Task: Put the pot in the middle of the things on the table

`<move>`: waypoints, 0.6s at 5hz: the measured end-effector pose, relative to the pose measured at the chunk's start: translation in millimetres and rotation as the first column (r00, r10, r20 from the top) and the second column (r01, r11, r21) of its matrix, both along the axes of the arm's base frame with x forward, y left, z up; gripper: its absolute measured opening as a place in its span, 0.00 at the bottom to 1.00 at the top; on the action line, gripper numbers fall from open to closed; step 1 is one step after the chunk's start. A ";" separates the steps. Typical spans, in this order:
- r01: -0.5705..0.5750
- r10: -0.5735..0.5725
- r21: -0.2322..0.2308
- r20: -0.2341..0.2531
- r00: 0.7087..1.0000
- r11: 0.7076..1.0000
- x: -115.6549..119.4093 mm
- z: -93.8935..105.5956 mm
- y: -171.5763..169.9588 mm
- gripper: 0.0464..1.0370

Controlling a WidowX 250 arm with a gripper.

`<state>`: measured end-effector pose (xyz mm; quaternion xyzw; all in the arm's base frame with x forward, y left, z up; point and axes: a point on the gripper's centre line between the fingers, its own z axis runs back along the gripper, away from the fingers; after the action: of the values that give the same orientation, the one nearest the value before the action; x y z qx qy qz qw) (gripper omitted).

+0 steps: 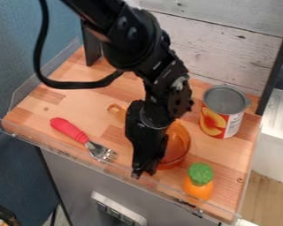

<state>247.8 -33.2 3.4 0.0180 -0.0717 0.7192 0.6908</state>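
A black robot gripper (144, 173) hangs down over a wooden tabletop (67, 103), near its front edge; whether it is open or closed, or holds anything, cannot be told. Partly hidden behind it is the translucent orange pot (178, 143), around the middle of the table, its handle (115, 109) toward the upper left. At left lies a red-handled fork (69, 129); at right, a can with a peach-slice label (222, 112) stands upright. Near the pot, toward the front, is an orange toy vegetable with a green top (199, 182).
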 end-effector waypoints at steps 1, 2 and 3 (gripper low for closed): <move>-0.010 0.010 -0.024 0.012 1.000 1.000 3.0 8.5 0.2 0.84; -0.025 0.026 -0.048 0.021 0.999 0.999 7.2 24.3 1.5 0.98; -0.054 0.055 -0.054 0.013 0.998 0.997 12.8 46.5 7.8 0.97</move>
<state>260.6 -25.3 50.0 -0.0039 -0.0570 0.7396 0.6706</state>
